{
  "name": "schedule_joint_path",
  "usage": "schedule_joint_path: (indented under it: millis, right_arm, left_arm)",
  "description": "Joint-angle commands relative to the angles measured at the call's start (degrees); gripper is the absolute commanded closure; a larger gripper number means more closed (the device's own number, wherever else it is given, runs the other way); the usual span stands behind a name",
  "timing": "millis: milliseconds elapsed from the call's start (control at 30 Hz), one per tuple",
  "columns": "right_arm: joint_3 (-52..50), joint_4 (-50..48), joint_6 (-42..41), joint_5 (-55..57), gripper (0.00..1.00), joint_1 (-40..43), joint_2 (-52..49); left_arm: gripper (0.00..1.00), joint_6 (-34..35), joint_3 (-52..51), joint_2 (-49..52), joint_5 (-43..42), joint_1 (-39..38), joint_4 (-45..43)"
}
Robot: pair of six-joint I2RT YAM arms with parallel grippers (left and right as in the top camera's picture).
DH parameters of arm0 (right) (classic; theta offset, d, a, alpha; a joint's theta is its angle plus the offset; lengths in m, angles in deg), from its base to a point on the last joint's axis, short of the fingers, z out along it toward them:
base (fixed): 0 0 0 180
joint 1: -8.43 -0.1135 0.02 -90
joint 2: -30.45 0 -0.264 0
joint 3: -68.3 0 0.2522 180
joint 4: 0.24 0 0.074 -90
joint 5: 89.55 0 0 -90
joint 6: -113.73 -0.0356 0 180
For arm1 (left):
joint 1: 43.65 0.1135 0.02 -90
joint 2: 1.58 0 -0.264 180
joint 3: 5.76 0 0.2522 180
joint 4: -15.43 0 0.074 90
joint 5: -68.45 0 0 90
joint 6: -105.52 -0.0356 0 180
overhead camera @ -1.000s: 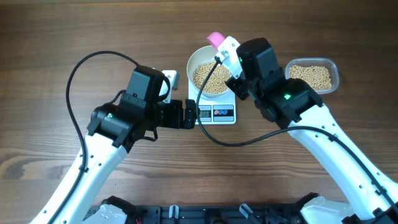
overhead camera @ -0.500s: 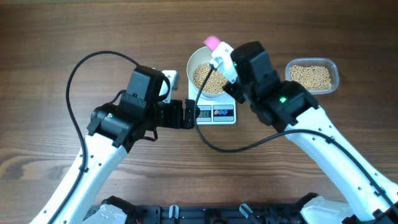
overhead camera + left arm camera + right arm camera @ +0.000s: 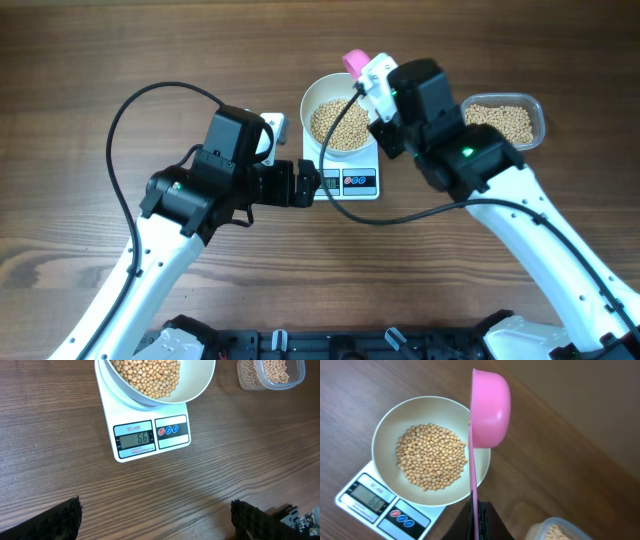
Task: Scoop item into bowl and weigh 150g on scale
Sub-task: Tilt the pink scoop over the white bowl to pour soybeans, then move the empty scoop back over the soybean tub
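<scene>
Since half a second back, right arm has swung rightward, taking the pink scoop off mid-bowl toward the rim. Left arm unchanged.

- Right pincer: clenched on scoop handle. Scoop turned on edge; its inside is hidden.
- Left pincer: released, empty, well above the surface just before the digital scale.
- Soybeans lie heaped in the white bowl, which sits on the scale. Display seems to read 66, likely well short of target.
- Step in hand, as judged: shaking the scoop out over the bowl. Then lift clear of the bowl rim, level the scoop, and take smaller loads near target.
- In the way: black cable loops across the scale's front, with the left pincer close by.
</scene>
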Motion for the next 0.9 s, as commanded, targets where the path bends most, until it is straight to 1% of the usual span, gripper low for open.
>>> schedule_joint_path:
  millis: [0, 67, 100, 200, 267, 367, 433, 467, 500, 533, 567, 600, 667, 867]
  right_arm:
    - [1.2, 1.6, 5.7, -5.6, 0.96, 0.5, 1.1]
    - [1.2, 1.2, 4.3, 0.4, 0.96, 0.5, 1.1]
    - [1.2, 1.1, 3.1, 1.4, 0.96, 0.5, 1.1]
    - [1.2, 1.1, 0.3, -0.8, 0.96, 0.5, 1.1]
    - [1.2, 1.8, 1.7, -3.7, 0.96, 0.3, 1.1]
    - [1.2, 1.7, 1.9, -0.3, 0.96, 0.4, 1.1]
    - [1.2, 0.2, -1.4, 1.5, 0.96, 0.4, 1.1]
    - [1.2, -0.5, -2.6, -0.3, 0.96, 0.3, 1.1]
    - [1.2, -0.6, -1.4, -4.4, 0.96, 0.0, 1.1]
    - [1.2, -0.1, 1.7, -7.5, 0.96, -0.5, 1.1]
    - [1.2, 0.7, 5.4, -4.8, 0.96, -1.6, 1.1]
    - [1.2, -0.2, 2.6, 2.7, 0.96, -1.7, 1.1]
    - [1.2, -1.4, 0.0, 6.0, 0.96, -1.6, 1.1]
    - [1.2, -0.6, 0.5, -2.0, 0.96, -1.6, 1.1]
  left_arm:
    - [0.0, -1.2, -0.2, 0.2, -0.5, -0.3, -0.1]
    - [0.0, -1.2, -0.2, 0.2, -0.5, -0.3, -0.2]
    - [0.0, -1.2, -0.2, 0.2, -0.5, -0.3, -0.1]
    - [0.0, -1.2, -0.2, 0.2, -0.5, -0.3, -0.1]
    - [0.0, -1.2, -0.2, 0.2, -0.5, -0.3, -0.1]
    - [0.0, -1.2, -0.2, 0.2, -0.5, -0.3, -0.1]
    - [0.0, -1.2, -0.2, 0.2, -0.5, -0.3, -0.1]
    - [0.0, -1.2, -0.2, 0.2, -0.5, -0.3, -0.1]
    - [0.0, -1.2, -0.2, 0.2, -0.5, -0.3, -0.1]
    - [0.0, -1.2, -0.2, 0.2, -0.5, -0.3, -0.1]
    - [0.0, -1.2, -0.2, 0.2, -0.5, -0.3, -0.1]
    - [0.0, -1.2, -0.2, 0.2, -0.5, -0.3, -0.1]
    - [0.0, -1.2, -0.2, 0.2, -0.5, -0.3, -0.1]
    - [0.0, -1.2, -0.2, 0.2, -0.5, -0.3, -0.1]
